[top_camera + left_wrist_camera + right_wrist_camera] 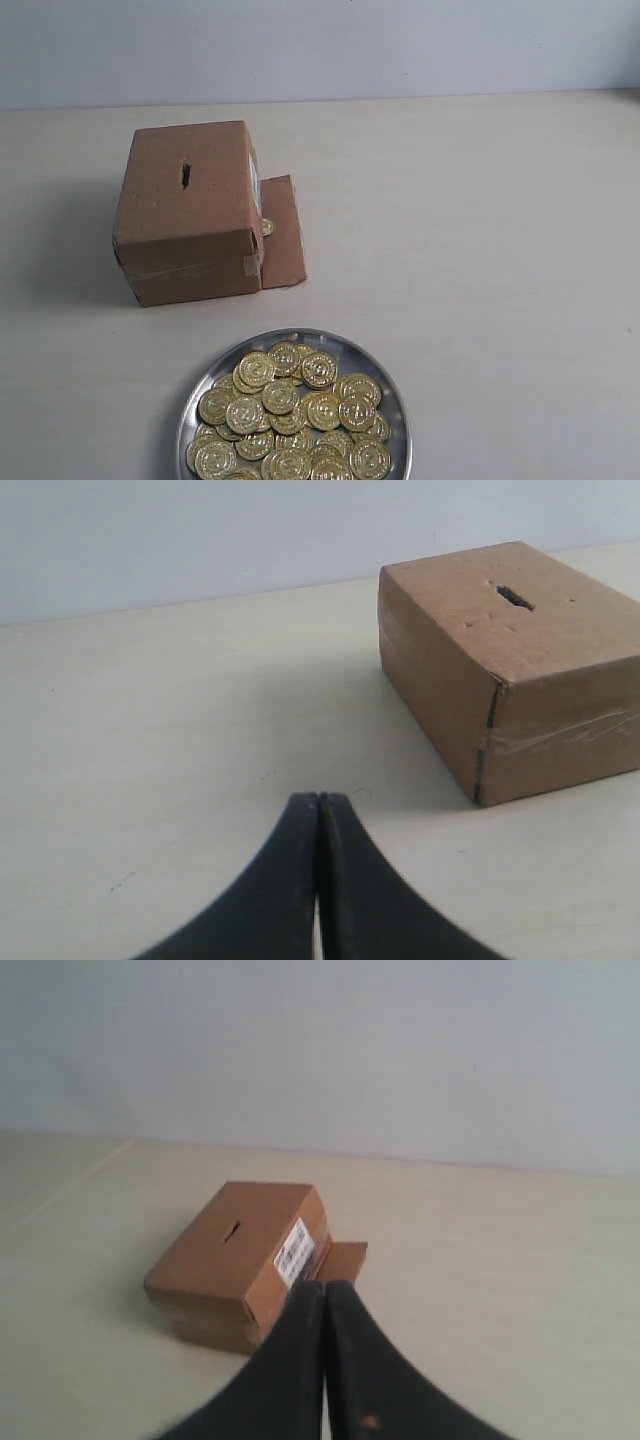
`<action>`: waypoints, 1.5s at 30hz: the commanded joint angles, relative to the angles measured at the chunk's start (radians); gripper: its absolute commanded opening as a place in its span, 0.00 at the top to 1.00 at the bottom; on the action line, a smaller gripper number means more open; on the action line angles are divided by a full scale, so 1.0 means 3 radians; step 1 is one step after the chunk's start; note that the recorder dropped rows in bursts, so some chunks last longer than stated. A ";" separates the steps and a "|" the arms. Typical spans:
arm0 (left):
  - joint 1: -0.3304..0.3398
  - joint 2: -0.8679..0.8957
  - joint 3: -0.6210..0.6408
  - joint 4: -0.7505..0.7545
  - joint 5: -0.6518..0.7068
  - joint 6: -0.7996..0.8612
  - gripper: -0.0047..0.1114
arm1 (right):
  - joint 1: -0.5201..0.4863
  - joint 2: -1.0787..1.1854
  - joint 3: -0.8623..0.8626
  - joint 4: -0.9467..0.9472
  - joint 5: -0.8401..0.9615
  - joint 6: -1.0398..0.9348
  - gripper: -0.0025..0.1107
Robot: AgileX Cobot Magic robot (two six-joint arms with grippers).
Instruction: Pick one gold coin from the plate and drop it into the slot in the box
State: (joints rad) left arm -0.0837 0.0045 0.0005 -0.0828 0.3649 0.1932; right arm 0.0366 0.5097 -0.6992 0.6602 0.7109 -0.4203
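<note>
Here, the left gripper [318,800] has its jaws pressed together on nothing, near the box [520,670]. The right gripper [325,1286] is likewise closed and empty, well apart from the box. The slot [185,175] cuts the box's top. The plate [396,385] of gold coins [290,410] lies apart from the box, on its camera side.

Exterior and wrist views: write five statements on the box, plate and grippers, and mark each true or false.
1. The slot is cut in the top of the box. True.
2. The plate is empty. False: coins are heaped in it.
3. The left gripper and right gripper are both shut, holding nothing. True.
4. The box stands on the plate. False: they sit apart on the table.
5. The label is on the box's top. False: it is on a side face.
</note>
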 commanded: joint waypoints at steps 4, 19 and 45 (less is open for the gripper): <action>-0.0022 -0.0015 -0.0002 -0.0011 -0.0030 0.0007 0.96 | 0.0008 0.1196 -0.0562 -0.0005 0.0982 -0.0117 0.98; -0.0022 -0.0015 -0.0002 -0.0011 -0.0030 0.0007 0.96 | 0.0072 0.2603 -0.0693 0.1116 0.0847 -0.0387 0.98; -0.0022 -0.0015 -0.0002 -0.0011 -0.0030 0.0007 0.96 | 0.1244 0.3060 -0.0693 0.0236 0.0615 -0.1491 0.98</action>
State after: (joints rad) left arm -0.0837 0.0045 0.0005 -0.0828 0.3649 0.1932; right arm 0.3300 1.4079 -0.8991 0.8607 0.9701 -0.8924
